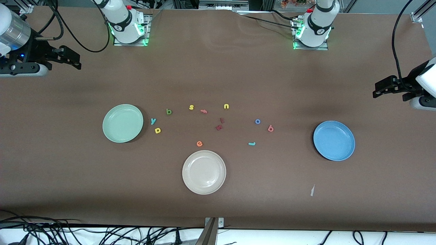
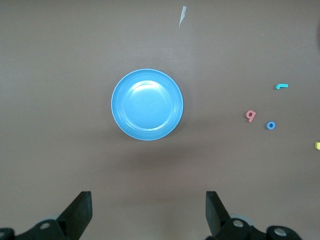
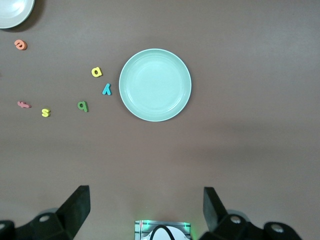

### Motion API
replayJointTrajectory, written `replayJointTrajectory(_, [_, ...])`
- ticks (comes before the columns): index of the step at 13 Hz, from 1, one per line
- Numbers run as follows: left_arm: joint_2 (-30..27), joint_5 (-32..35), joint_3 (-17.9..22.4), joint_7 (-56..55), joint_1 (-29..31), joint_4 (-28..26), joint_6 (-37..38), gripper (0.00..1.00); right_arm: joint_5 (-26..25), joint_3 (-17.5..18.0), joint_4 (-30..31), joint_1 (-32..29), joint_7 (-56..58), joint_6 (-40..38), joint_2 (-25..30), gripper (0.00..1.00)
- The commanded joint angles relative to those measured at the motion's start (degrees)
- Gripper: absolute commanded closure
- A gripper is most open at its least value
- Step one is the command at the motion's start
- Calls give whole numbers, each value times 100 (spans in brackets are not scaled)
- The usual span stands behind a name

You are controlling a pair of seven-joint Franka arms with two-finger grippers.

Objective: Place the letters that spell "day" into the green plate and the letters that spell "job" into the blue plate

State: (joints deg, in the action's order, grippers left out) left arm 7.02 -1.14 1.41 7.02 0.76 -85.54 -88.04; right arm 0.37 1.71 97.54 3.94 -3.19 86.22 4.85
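The green plate (image 1: 123,123) (image 3: 155,85) lies toward the right arm's end of the table. Beside it lie the teal y (image 1: 153,121) (image 3: 106,89), dark green b (image 1: 169,111) (image 3: 83,106) and yellow a (image 1: 157,130) (image 3: 97,72). The blue plate (image 1: 334,140) (image 2: 147,104) lies toward the left arm's end, with the blue o (image 1: 258,121) (image 2: 271,125), salmon b (image 1: 270,128) (image 2: 250,116) and teal j (image 1: 251,144) (image 2: 281,86) nearby. My right gripper (image 1: 75,60) (image 3: 146,202) and left gripper (image 1: 376,89) (image 2: 149,205) hang open and empty over the table's two ends.
A beige plate (image 1: 204,172) sits nearest the front camera, an orange e (image 1: 199,144) just above it. A yellow s (image 1: 191,107), salmon f (image 1: 203,111), yellow u (image 1: 226,106) and two dark red letters (image 1: 219,127) lie mid-table. A white scrap (image 1: 312,190) lies near the blue plate.
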Motion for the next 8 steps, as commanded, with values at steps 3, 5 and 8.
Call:
replayJointTrajectory(3, [-16, -123, 17, 124, -5, -33, -55, 0, 6, -22, 28, 72, 73, -9, 7, 0])
replayJointTrajectory(5, [-16, -123, 17, 124, -5, -33, -55, 0, 33, -22, 36, 72, 82, 18, 7, 0])
replayJointTrajectory(8, [-7, -123, 17, 124, -14, -33, -55, 0, 33, -22, 71, 81, 90, 62, 7, 0])
